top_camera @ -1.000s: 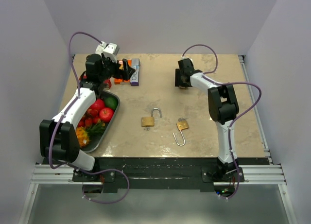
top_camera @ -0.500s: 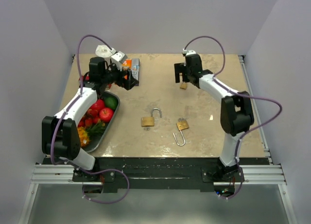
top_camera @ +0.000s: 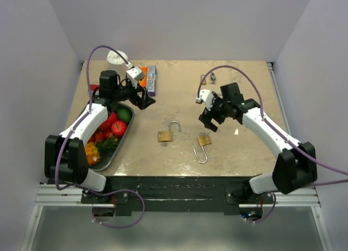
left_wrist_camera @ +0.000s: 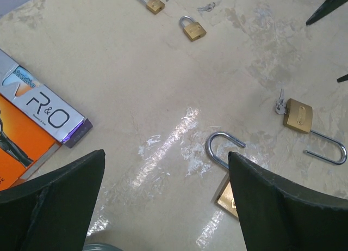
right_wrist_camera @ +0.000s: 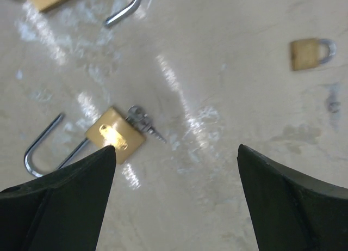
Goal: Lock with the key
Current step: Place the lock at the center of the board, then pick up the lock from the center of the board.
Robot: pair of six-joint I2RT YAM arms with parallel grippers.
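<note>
My right end effector (top_camera: 210, 121) hangs over the worktop (top_camera: 244, 153) with its jaws spread wide and gripping nothing. It sits just at 12 o'clock of the brass padlock (right_wrist_camera: 115, 135). The key (right_wrist_camera: 142, 120) touches that padlock's body, and its long shackle (right_wrist_camera: 41, 148) is swung open toward 6 o'clock. A second open padlock (top_camera: 166, 135) lies near it at 9 o'clock, apart from it. My left end effector (top_camera: 145, 100) is spread wide too and holds nothing. It hovers at 10 o'clock beside the R&O box (left_wrist_camera: 48, 114) and an orange pack (left_wrist_camera: 16, 147). A fruit tray (top_camera: 107, 158) takes up the 9 o'clock edge. A small shut padlock (left_wrist_camera: 193, 29), its twin (left_wrist_camera: 149, 1) and loose keys (left_wrist_camera: 206, 7) sit at 12 o'clock, well apart from the rest.
</note>
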